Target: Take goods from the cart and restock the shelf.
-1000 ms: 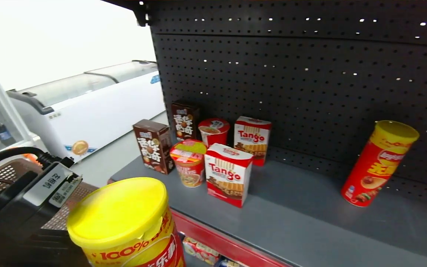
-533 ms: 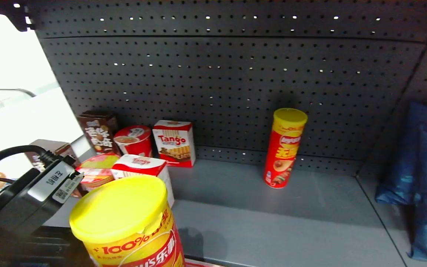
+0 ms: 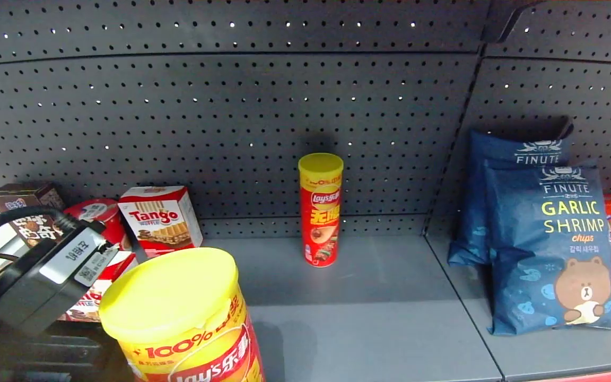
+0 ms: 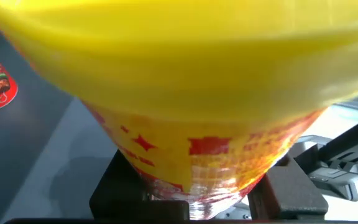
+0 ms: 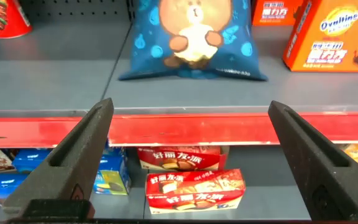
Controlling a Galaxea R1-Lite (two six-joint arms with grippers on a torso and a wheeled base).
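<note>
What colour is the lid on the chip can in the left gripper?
Yellow lid on the chip can; best in head view.

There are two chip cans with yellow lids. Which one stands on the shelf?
The farther red cylindrical chip can with yellow lid, upright on the grey metal shelf near the perforated back panel. The other can is held in the left gripper.

Soft frontal light, grey shelf (image 3: 369,297) evenly lit; dark pegboard (image 3: 231,116) reads dim, with pinpoints of light showing through some holes. Standing can (image 3: 320,209) throws a faint shadow up the pegboard; held can (image 3: 178,313) shades the shelf beside it. Panel seams bow toward the head view's edges.
</note>
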